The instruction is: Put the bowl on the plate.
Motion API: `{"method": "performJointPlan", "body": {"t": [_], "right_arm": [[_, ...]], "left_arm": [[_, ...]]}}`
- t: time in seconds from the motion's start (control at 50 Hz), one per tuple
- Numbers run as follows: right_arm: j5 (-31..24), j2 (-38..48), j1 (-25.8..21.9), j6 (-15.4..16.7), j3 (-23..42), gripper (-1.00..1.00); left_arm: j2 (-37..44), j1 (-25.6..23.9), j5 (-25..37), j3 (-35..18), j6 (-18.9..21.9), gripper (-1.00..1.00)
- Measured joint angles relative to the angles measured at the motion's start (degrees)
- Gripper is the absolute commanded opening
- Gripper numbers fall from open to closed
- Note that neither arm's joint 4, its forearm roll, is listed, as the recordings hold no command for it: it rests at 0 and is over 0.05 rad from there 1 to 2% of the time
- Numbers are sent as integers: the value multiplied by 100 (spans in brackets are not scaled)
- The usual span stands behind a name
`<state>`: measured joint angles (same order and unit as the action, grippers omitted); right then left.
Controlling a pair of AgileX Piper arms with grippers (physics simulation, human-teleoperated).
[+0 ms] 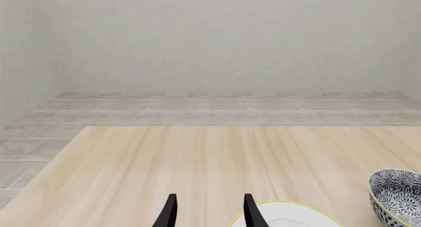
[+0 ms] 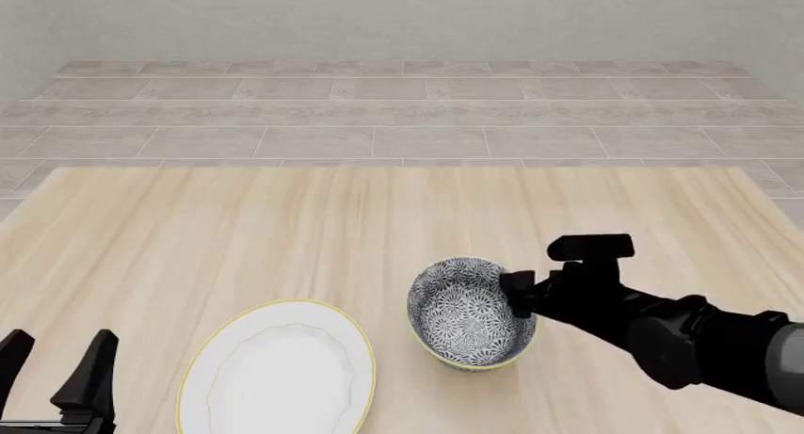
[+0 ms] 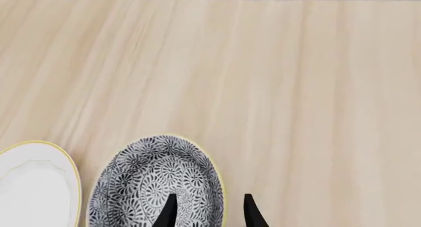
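Observation:
The bowl (image 2: 465, 312), dark grey-and-white floral with a thin yellowish rim, stands on the table right of centre. The white plate (image 2: 277, 373) with its yellow rim lies just left of it, near the front edge, with nothing on it. My right gripper (image 2: 515, 297) is at the bowl's right rim. In the right wrist view its open fingers (image 3: 209, 212) straddle the rim of the bowl (image 3: 155, 178), one inside and one outside. My left gripper (image 2: 56, 359) stands open at the front left corner, left of the plate, holding nothing.
The light wooden table (image 2: 251, 227) stretches back to a tiled floor and a grey wall. The left wrist view shows the plate (image 1: 289, 214) beside the left gripper (image 1: 207, 212) and the bowl (image 1: 398, 195) farther off.

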<state>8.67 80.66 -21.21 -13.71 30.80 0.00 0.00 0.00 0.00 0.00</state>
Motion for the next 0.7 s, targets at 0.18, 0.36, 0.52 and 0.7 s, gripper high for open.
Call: {"method": "performJointPlan", "body": {"t": [0.18,0.36,0.52,0.7], "right_arm": [[86,93,-24,-38,-31,100],[145,144,-34,-71,-57,100],[201,192,-41,-101,-82,100],[240,228,-56,-120,-94,100]], "left_arm": [[0,0,0,0,0,100],[0,0,0,0,0,100],[0,0,0,0,0,100],[0,0,0,0,0,100]]}}
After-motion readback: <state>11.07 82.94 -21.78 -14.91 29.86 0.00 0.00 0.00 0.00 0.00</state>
